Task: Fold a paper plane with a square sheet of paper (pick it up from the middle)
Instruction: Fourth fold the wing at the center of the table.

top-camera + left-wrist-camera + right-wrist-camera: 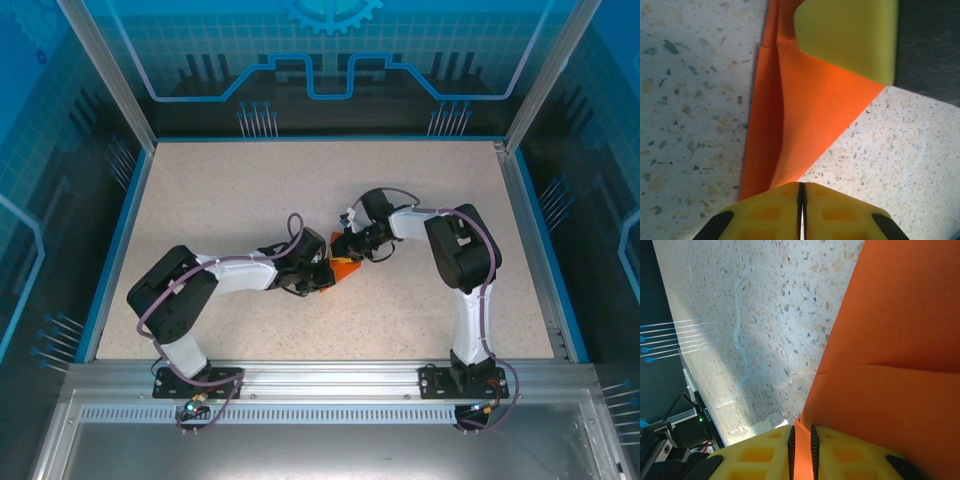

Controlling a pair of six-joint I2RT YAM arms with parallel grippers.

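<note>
centre of table (230, 200), top view: both arms meet over the orange paper (346, 269). the left gripper (318, 277) comes in from 9 o'clock and the right gripper (350, 246) from 2 o'clock. most of the paper is hidden under the two heads, with a small orange patch showing between them. i cannot read its long axis from up here.

left wrist view: the left gripper (801, 186) has its yellow fingers pressed together, with a hairline slit between them. the paper (805, 125) lies flat on the speckled top (690, 100), directly at 12 o'clock from the tips. its near end reaches the fingertips. i cannot tell whether that end is caught in the slit or passes beneath. the paper is folded over on itself. its long axis runs 6 to 12 o'clock with a slight lean, and a crease follows that line left of centre. one sharp corner points to 3 o'clock. a yellow finger (850, 35) of the other gripper sits on the paper's far end at 12 to 1 o'clock.

right wrist view: the right gripper (801, 429) is slightly open over the paper (900, 340), and an orange strip shows in the slot between its fingers. from the tips the sheet spreads toward 1 o'clock. its left edge rises from 6 to 1 o'clock and a faint crease crosses toward 3 o'clock. bare table (765, 315) lies at 11 o'clock.
</note>
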